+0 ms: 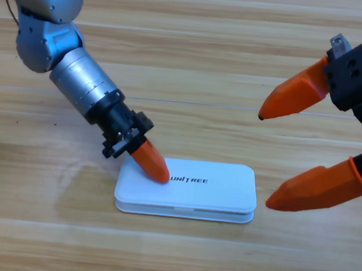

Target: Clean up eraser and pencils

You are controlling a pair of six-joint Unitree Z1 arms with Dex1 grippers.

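The white case point(195, 189) lies nearly closed on the table, lid down with its lettering facing up. The eraser and the pencils are hidden inside it. My left gripper point(156, 166) comes in from the upper left and presses its orange tip on the left end of the lid; its jaws look shut together with nothing between them. My right gripper point(280, 157) waits at the right edge, wide open, one jaw above and one below, just right of the case.
The wooden table point(194, 60) stretches around the case. The grey left arm point(78, 76) slants across the upper left, and the right gripper's black body point(360, 75) fills the upper right corner.
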